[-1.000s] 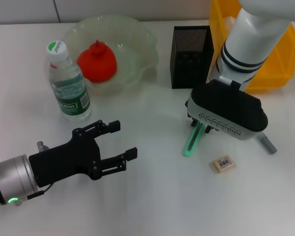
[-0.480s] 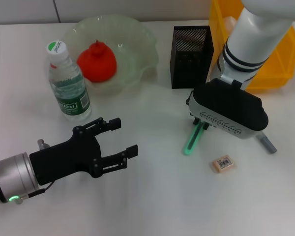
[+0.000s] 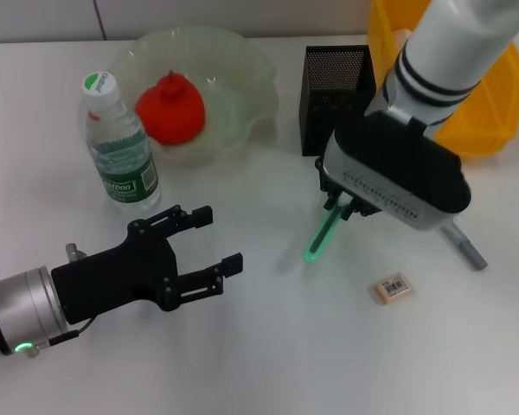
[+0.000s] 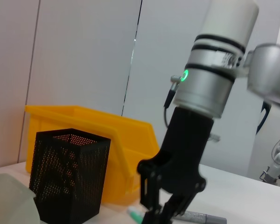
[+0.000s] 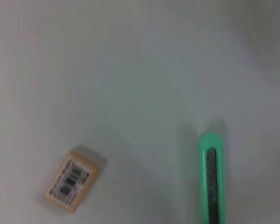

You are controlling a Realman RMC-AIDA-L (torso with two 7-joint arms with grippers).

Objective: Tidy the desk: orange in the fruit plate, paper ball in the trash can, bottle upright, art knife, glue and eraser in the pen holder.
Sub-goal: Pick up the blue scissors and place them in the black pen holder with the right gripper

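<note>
White desk (image 3: 268,363) runs out under both arms. Right at its middle the slim green plastic art knife (image 3: 321,235) hangs tilted from the right gripper (image 3: 340,205), which is clamped on its upper end; a second ago the knife lay flat on the desk, and now its lower tip sits clear of the surface with a shadow below it. The right wrist view shows the green handle with its dark slider (image 5: 211,177) above the bare desk. Just beyond the gripper stands the black mesh pen holder (image 3: 337,97), with the yellow plastic bin (image 3: 489,108) beside it. Nearer the robot than the knife tip lies the small tan eraser (image 3: 392,288), its barcode label face up, print too small to read. A grey marker-like stick (image 3: 464,245) pokes out from under the gripper's housing; whether it is the glue I cannot tell. Well off to the left, the left gripper (image 3: 209,246) hovers low with its fingers spread, holding nothing, where it was before. Past it the clear water bottle (image 3: 118,147) stands upright, green-and-white label unreadable, next to the pale glass fruit plate (image 3: 242,73) holding the orange-red fruit (image 3: 170,110).
</note>
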